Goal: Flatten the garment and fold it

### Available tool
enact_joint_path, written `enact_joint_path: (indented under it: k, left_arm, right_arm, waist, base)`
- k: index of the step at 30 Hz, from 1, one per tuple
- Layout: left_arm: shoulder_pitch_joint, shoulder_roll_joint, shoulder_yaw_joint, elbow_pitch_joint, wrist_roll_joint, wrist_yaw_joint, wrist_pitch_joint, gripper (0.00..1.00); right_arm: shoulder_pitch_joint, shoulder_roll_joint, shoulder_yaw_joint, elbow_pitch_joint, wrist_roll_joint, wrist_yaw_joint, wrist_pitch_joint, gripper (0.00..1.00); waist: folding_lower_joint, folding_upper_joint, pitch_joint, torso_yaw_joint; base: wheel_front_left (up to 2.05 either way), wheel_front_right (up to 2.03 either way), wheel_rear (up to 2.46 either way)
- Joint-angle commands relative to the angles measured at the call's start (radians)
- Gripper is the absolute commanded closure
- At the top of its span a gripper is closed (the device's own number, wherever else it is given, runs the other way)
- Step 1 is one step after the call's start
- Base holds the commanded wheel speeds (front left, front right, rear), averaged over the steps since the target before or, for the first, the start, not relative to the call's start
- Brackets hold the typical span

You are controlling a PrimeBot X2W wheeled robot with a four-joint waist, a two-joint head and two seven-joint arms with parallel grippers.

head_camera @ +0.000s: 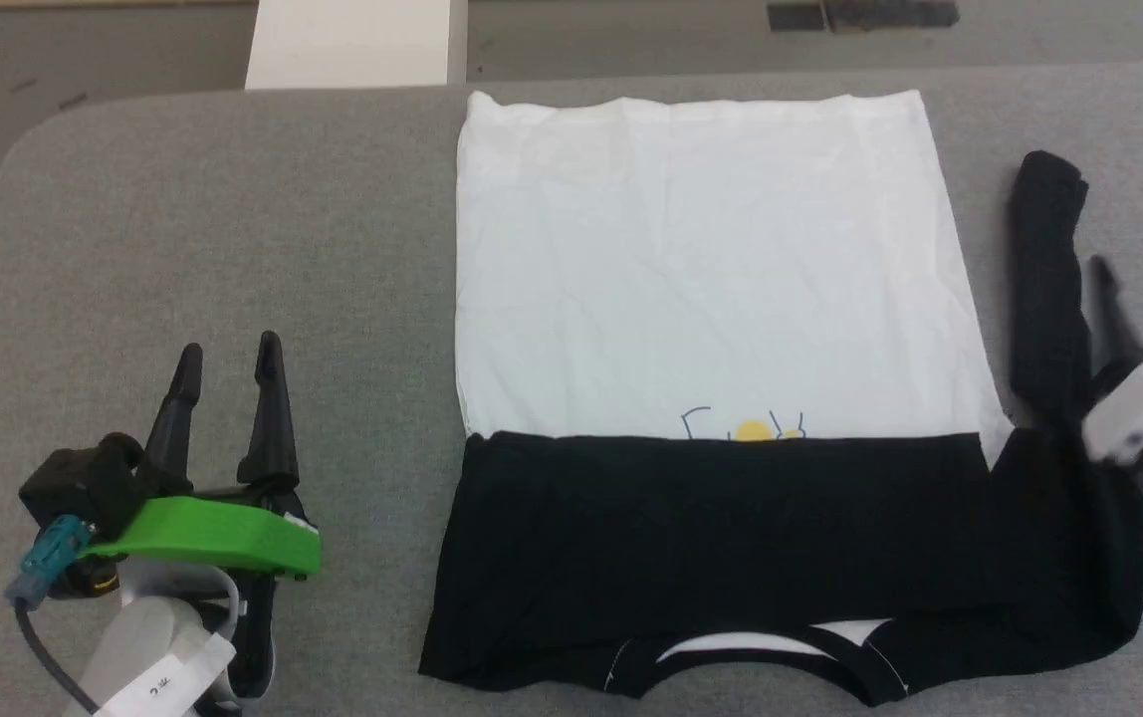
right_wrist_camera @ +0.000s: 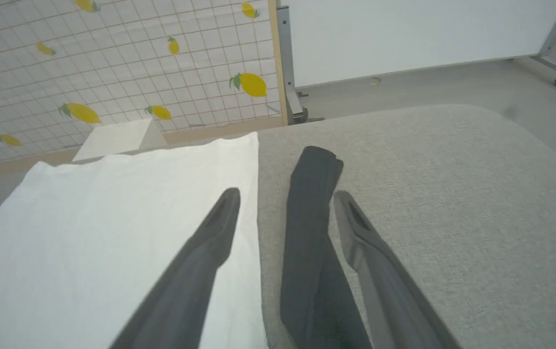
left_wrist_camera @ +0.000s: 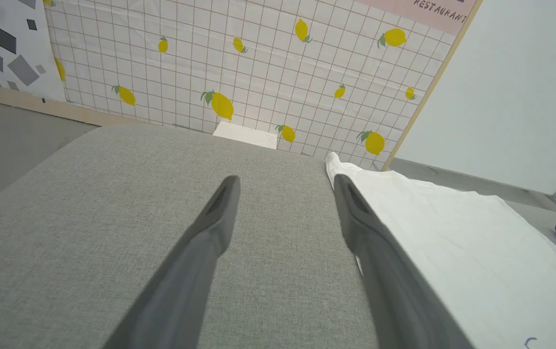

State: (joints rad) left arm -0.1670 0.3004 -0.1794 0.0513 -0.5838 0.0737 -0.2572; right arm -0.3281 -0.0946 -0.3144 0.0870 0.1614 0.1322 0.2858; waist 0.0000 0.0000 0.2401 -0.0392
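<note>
The garment [head_camera: 711, 279] is lying pretty flat on the grey bench [head_camera: 183, 219], front up, hem pointing away from the robot and the black-trimmed collar [head_camera: 761, 647] sitting at the near edge. One black sleeve is lying folded across the chest as a wide dark band, and it's covering the bottom of the little yellow-and-blue graphic [head_camera: 753, 430]. The other sleeve [head_camera: 1044, 269] is sticking out on the robot's right and running up alongside the white body, just beside it with a strip of bench showing between.

The left end effector [head_camera: 230, 346] is hovering over bare bench well to the left of the shirt, fingers spread wide and holding nothing. In its wrist view the shirt's white edge is sitting right next to the right-hand finger.

The right end effector [head_camera: 1141, 271] is also gaping wide and gripping nothing. Its wrist view is looking straight along that loose sleeve, which is running between the two fingers. It's blurry in the head view, but the fingers are up above the fabric, not touching it.
</note>
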Motion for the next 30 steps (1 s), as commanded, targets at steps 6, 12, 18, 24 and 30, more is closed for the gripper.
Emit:
enact_joint_path:
  k: [6, 12, 18, 24, 30]
  left_arm:
    - [-0.005, -0.045, 0.080, -0.035, 0.073, -0.057, -0.004, 0.00]
    - [-0.053, -0.089, 0.149, -0.066, 0.126, -0.109, -0.004, 0.00]
    - [-0.077, -0.118, 0.179, -0.071, 0.151, -0.139, -0.004, 0.00]
    - [-0.084, -0.139, 0.203, -0.072, 0.172, -0.158, -0.004, 0.00]
    - [-0.087, -0.153, 0.220, -0.065, 0.185, -0.173, -0.005, 0.00]
  right_arm:
    - [-0.236, -0.064, -0.124, 0.159, -0.022, -0.002, 0.115, 0.00]
    - [-0.429, -0.108, -0.227, 0.298, -0.087, -0.002, 0.188, 0.00]
    - [-0.522, -0.134, -0.264, 0.359, -0.128, -0.002, 0.234, 0.00]
    - [-0.564, -0.133, -0.269, 0.360, -0.157, -0.002, 0.292, 0.00]
    - [-0.569, -0.137, -0.242, 0.349, -0.161, -0.002, 0.288, 0.64]
  waist:
    - [0.0000, 0.0000, 0.151, 0.040]
    - [0.0000, 0.0000, 0.280, 0.082]
    - [0.0000, 0.0000, 0.335, 0.104]
    - [0.0000, 0.0000, 0.364, 0.112]
    - [0.0000, 0.0000, 0.369, 0.111]
  base:
    - [0.00, 0.00, 0.00]
    - [0.00, 0.00, 0.00]
    - [0.00, 0.00, 0.00]
    - [0.00, 0.00, 0.00]
    - [0.00, 0.00, 0.00]
